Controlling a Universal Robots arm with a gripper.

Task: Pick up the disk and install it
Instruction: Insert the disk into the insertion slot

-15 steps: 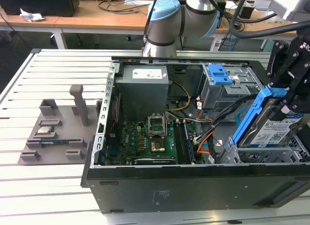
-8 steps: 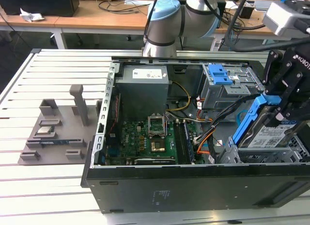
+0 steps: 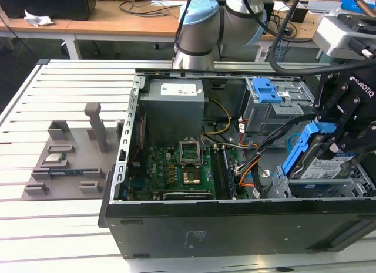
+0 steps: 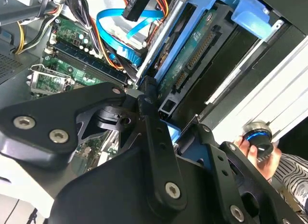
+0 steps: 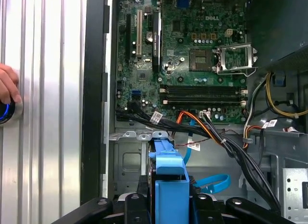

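In the exterior view the claw [image 3: 336, 145] grips the disk [image 3: 324, 162] by its blue frame, tilted above the drive bay [image 3: 320, 188] at the computer case [image 3: 235, 226]'s corner: picked up, not seated. In the first wrist view cables [image 5: 231, 147] crowd beside the disk [image 5: 168, 185].

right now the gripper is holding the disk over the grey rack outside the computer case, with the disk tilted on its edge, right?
Not quite. The gripper is holding the disk tilted on its edge, but inside the open computer case, at the drive bay on the exterior view's right. The grey rack sits on the table at that view's left, well away from the gripper. The exterior view shows this.
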